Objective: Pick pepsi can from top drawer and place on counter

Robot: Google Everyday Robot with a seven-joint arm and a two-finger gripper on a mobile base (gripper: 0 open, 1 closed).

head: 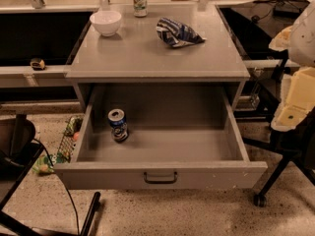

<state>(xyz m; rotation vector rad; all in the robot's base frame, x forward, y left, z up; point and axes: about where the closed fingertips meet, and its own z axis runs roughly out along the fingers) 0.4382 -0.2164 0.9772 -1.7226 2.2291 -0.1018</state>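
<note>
The pepsi can (pixel 118 125) is small and dark blue with a silver top. It stands upright inside the open top drawer (pixel 162 177), at its left side about midway front to back. The drawer is pulled fully out, with its dark bar handle (pixel 160 177) centred on the front panel. The grey counter (pixel 147 48) is the cabinet top above it. My arm and gripper (pixel 290 114) show as pale cream parts at the right edge, right of the drawer and well away from the can.
On the counter are a white bowl (pixel 106 22) at back left, a tall green-and-white can (pixel 140 0) at the back, and a crumpled blue chip bag (pixel 177 32). A black chair base (pixel 275 176) stands at right and another chair (pixel 15 146) at left. Litter (pixel 66 144) lies on the floor left of the drawer.
</note>
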